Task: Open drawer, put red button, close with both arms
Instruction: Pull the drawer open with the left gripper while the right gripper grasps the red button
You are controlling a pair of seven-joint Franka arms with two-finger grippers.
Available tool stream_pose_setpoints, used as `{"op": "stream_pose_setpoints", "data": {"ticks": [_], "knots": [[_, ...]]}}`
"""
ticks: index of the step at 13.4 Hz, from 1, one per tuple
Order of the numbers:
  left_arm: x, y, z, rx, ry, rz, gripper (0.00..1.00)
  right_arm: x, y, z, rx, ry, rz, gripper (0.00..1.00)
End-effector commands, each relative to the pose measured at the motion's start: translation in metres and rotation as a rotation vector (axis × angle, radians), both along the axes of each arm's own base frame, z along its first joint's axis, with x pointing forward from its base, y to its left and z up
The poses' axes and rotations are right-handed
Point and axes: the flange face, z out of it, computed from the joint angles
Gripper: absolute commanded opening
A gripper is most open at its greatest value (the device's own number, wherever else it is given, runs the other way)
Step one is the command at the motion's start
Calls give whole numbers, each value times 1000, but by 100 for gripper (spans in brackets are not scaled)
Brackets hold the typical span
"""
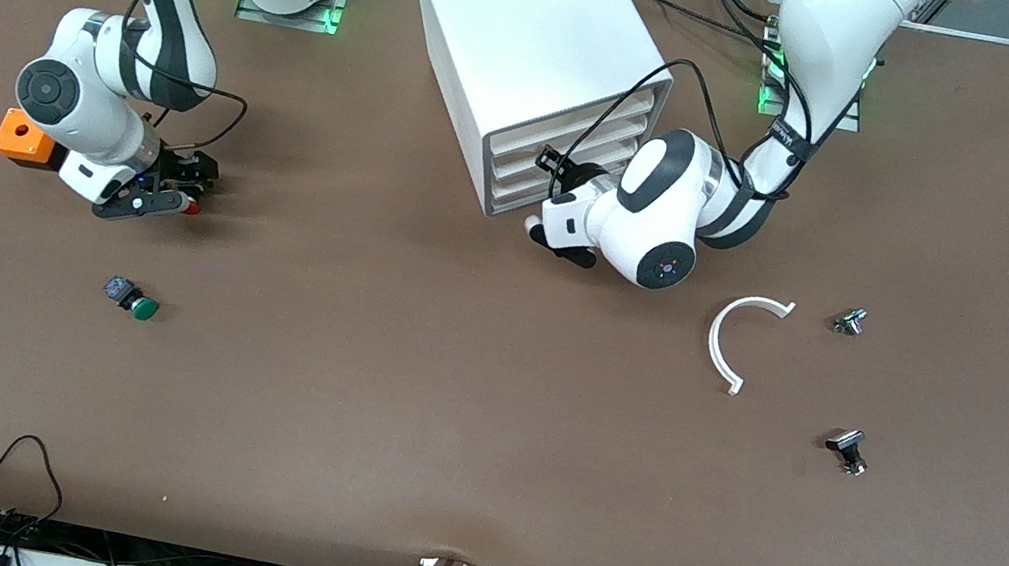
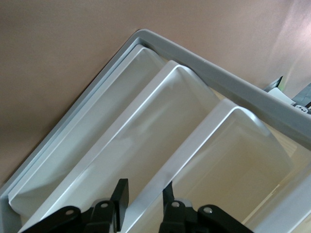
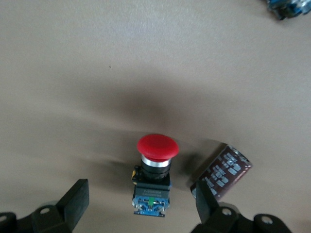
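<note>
Left gripper is clamping a drawer lip to pull it; right gripper, open, is straddling red button, cylinder at 3 o'clock.

Red button on brown table; white drawer; green-capped button; orange box.

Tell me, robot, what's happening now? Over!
Left gripper shut on drawer lip. Right gripper open around red button. Dark cylinder beside it.

Glossy red button cap (chrome collar), matt brown table.
</note>
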Motion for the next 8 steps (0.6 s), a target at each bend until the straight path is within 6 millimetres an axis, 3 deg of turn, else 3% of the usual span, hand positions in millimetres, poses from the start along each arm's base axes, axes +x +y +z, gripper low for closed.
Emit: {"op": "stream_pose_setpoints", "data": {"ticks": [1,3,8], "knots": [[17,9,-30,41,7,46,26,-13,0,-6,17,-21,9,97],[28,20,-29,39,4,69,26,-15,-1,-15,12,-15,7,97],[61,39,-24,21,-22,124,26,-19,-5,-24,10,-3,-5,79]]}}
